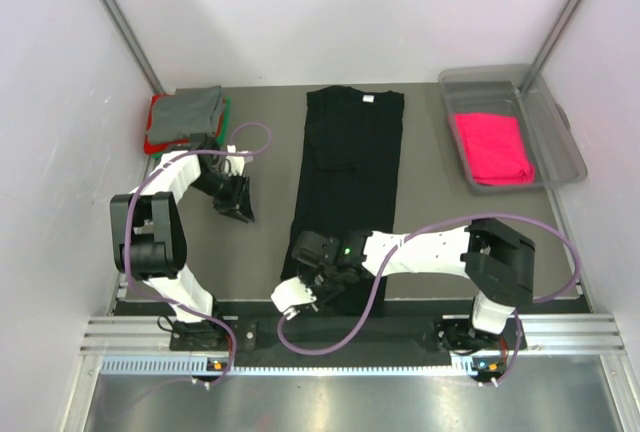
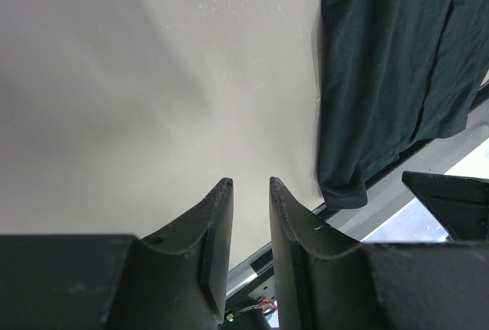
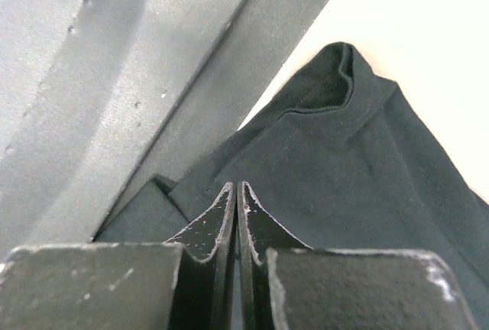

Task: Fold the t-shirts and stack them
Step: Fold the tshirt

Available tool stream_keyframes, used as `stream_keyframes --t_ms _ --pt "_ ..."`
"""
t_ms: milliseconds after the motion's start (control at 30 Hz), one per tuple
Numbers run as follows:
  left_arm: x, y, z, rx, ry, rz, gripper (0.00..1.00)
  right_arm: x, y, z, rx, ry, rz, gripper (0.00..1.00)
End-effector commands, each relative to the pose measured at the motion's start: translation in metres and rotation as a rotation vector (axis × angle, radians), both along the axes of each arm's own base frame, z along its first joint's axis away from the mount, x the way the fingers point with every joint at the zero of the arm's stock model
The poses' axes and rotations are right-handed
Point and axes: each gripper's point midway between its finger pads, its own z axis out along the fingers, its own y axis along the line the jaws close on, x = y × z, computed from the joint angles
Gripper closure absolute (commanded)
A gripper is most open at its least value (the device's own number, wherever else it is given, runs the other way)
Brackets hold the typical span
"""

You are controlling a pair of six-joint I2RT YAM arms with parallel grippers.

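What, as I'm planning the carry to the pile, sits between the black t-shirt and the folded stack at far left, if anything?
The left gripper and the left arm hang over the table between the black t-shirt and the folded stack, just in front of the stack. Nothing else visible lies there.

Lit brightly and evenly from overhead in the top view, with pale walls (image 1: pixel 60 102) nearly washed out, faint soft shadows, and the black tee (image 1: pixel 350 152) too dark to show folds. From the left wrist, sharp at the left gripper (image 2: pixel 250 183), with bright table (image 2: pixel 153 55) ahead shading to grey on its left and a blown-out patch low on its right. From the right wrist, crisp at the right gripper (image 3: pixel 235 185), softer on cloth beyond, overexposed up and right of it, dull sheen on the rail (image 3: pixel 114 78) to its left.
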Motion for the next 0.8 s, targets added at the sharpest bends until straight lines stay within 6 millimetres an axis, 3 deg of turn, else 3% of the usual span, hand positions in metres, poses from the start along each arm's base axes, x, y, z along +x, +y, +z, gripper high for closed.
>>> stream_keyframes --t_ms 0,267,300,333,367,767 --pt "0.005 0.002 0.01 0.001 -0.047 -0.009 0.69 -0.008 0.008 0.02 0.059 0.041 0.016 1.0" --pt "0.005 0.002 0.01 0.004 -0.05 -0.01 0.7 -0.021 0.011 0.02 0.047 0.09 0.031 1.0" --pt "0.005 0.002 0.011 0.003 -0.053 -0.01 0.69 -0.019 0.009 0.018 0.04 0.083 0.029 0.98" --pt "0.004 0.002 0.01 0.004 -0.051 -0.01 0.69 -0.019 0.008 0.017 0.04 0.076 0.027 0.85" --pt "0.004 0.002 0.01 0.003 -0.053 -0.01 0.69 -0.017 0.007 0.014 0.035 0.07 0.026 0.83" --pt "0.004 0.002 0.009 0.004 -0.048 -0.01 0.69 -0.008 -0.003 -0.017 -0.024 0.033 0.015 0.77"
